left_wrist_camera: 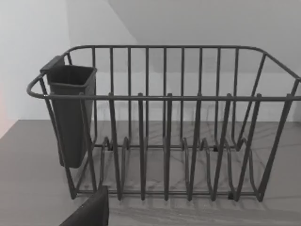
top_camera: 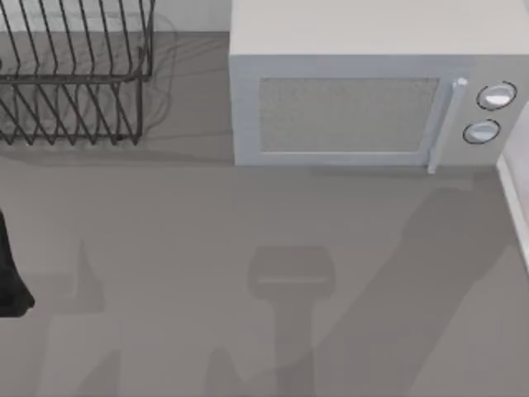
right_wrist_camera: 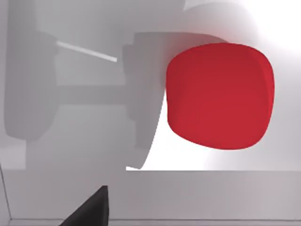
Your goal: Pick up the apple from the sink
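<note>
Apple [right_wrist_camera: 220, 96] sits dead ahead of my right claw, close, on the pale sink floor [right_wrist_camera: 197, 193]; lined up for approach. Can't tell my finger state. Left arm parked facing the dish rack [left_wrist_camera: 164, 141].

My left arm [top_camera: 11, 277] shows as a matte black, angular shell at nine o'clock. Each wrist camera catches one dark, flat-sided finger [left_wrist_camera: 89, 212] [right_wrist_camera: 89, 209].
</note>
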